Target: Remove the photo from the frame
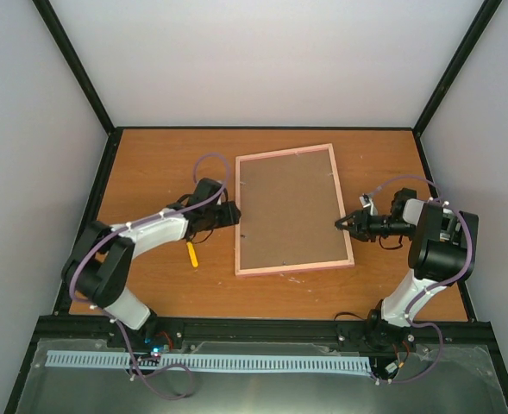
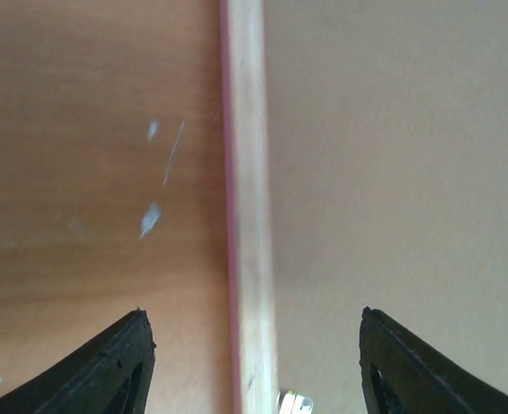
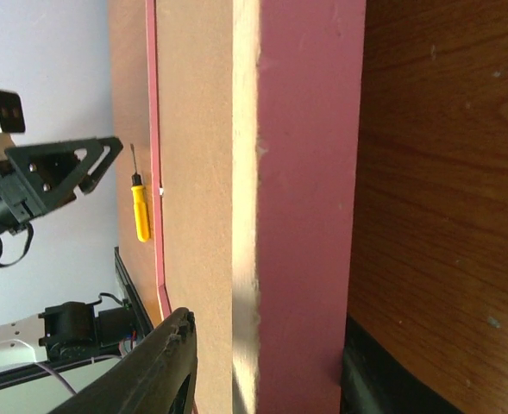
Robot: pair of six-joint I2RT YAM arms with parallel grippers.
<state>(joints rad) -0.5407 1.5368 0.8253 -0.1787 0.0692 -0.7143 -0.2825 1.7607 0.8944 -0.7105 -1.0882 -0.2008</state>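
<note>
The pink frame lies face down on the table, its brown backing board facing up. The photo is hidden under that board. My left gripper is at the frame's left rail. In the left wrist view its open gripper straddles the rail, one finger over the table and one over the board, neither touching. My right gripper is at the frame's right rail. In the right wrist view that gripper is part open at the rail, one finger near the pink outer side, the other over the backing board.
A yellow screwdriver lies on the table left of the frame, near the left arm; it also shows in the right wrist view. A small metal tab sits at the rail's inner edge. Black uprights and walls bound the table.
</note>
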